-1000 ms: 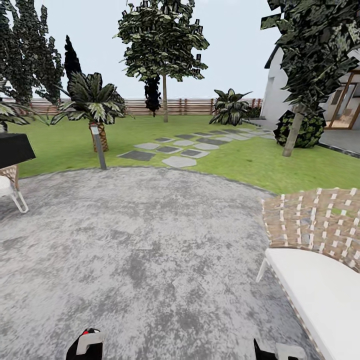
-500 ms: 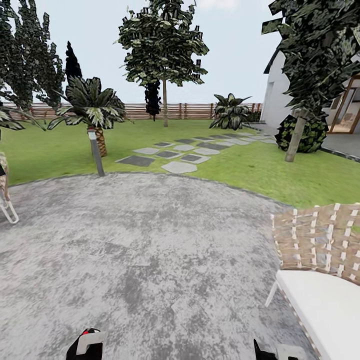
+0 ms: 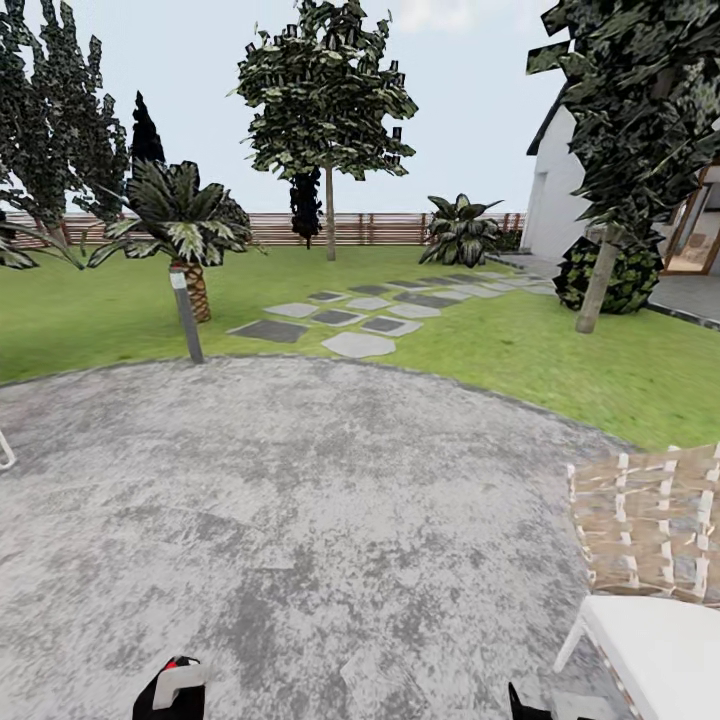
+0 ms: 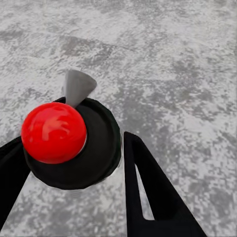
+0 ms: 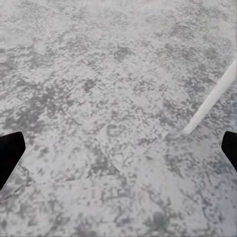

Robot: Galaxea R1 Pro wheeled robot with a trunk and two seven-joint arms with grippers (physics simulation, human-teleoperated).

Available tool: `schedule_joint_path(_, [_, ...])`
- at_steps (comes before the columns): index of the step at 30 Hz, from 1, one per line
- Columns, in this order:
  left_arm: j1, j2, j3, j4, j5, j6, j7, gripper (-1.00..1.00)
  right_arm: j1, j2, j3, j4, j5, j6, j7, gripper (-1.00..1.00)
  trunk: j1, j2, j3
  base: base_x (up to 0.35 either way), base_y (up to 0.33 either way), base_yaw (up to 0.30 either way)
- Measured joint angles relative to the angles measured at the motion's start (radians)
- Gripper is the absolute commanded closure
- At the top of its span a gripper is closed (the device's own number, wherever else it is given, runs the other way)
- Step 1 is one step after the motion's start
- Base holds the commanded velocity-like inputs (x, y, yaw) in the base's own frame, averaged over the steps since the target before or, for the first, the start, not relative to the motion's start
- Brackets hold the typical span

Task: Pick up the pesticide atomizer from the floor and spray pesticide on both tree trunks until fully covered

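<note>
So the robot's out on the grey paved patio [image 3: 300, 520] and the sprayer [image 4: 66, 143] is already off the floor. From the left wrist camera you can see the left gripper [image 4: 74, 197] with its jaws clamped on either side of the bottle, red knob on top and the grey nozzle [image 4: 78, 86] poking out forward. In the head view it's just a red and white bit at the bottom edge. The right gripper [image 5: 118, 148] has its jaws wide apart with nothing between them, just pavement and a white chair leg [image 5: 210, 101].

No spraying looks to have started. The tree with the pale leaning trunk [image 3: 598, 280] is off to the right across the lawn [image 3: 520, 350] near the white house [image 3: 548, 200], well away from the robot. I honestly can't say which the second tree is from here.

What'd worry me: the woven chair [image 3: 650, 560] sits close on the right side, so swinging that way could clip it with the base or the right arm. Also the nozzle direction matters. If the bottle twists in the grip on the drive over, the spray could miss the trunk.
</note>
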Motion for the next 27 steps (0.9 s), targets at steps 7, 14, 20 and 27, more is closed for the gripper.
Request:
schedule_joint_path(7, [0.001,0.0,0.001,0.001,0.001,0.0,0.0,1.0,0.0,0.003,-0.001,0.056,-0.004,-0.027,-0.004,-1.0,0.0,0.0,0.0,0.34,0.0,0.0])
schedule_joint_path(14, [0.006,0.005,0.003,0.003,0.001,-0.002,0.0,1.0,0.0,0.003,-0.001,0.165,-0.003,-0.272,-0.005,-1.0,0.0,0.0,0.0,0.34,0.0,0.0])
schedule_joint_path(20, [0.015,0.007,0.053,0.003,0.02,-0.072,-0.008,1.0,0.0,0.003,-0.001,0.21,-0.002,-0.424,-0.003,-1.0,0.0,0.0,0.0,0.34,0.0,0.0])
schedule_joint_path(27, [0.015,0.006,0.06,0.003,0.026,-0.087,-0.011,1.0,0.0,0.004,-0.001,0.216,-0.003,-0.431,-0.002,-1.0,0.0,0.0,0.0,0.34,0.0,0.0])
